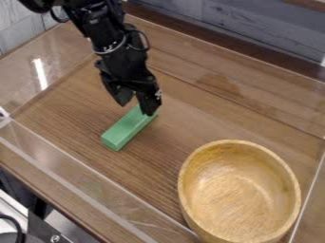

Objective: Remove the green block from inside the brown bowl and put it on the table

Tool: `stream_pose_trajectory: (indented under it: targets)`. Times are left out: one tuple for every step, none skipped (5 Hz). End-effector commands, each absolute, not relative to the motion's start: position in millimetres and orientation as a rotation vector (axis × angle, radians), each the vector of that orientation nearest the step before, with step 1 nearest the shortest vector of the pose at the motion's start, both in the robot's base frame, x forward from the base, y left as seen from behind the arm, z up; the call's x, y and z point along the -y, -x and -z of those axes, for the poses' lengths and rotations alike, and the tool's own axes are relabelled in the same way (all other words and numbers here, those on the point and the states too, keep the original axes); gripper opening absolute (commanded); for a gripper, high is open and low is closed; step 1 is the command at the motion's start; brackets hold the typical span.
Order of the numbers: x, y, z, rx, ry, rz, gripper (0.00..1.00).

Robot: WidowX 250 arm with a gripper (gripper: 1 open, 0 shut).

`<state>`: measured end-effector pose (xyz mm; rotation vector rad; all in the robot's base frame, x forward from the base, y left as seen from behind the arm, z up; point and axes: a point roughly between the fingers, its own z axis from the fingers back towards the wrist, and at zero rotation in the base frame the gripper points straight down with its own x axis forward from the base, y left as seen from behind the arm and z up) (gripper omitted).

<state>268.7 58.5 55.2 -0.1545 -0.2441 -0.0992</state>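
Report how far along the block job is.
Done: the brown bowl sits empty, and the green block lies flat on the table. In hand: the end effector is open right above the block's far end. Left: backing away.

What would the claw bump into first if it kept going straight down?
Probably the flat bright green block lying on the brown wood-grain table: the open claw points down at its upper end, though depth is unclear.

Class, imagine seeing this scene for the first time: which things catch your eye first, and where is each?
The bright green rectangular block lies flat on the brown wood-grain table, left of centre. The black robot gripper stands directly above its far end, jaws open. At lower right sits the wide, empty light wooden bowl.
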Motion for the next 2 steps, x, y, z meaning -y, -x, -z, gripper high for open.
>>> stream_pose_trajectory:
  targets:
    - [-53.7,-282.2,-69.1,0.289,0.15,0.111,1.0]
    - [-44.6,-284.1,-71.3,0.284,0.165,0.114,1.0]
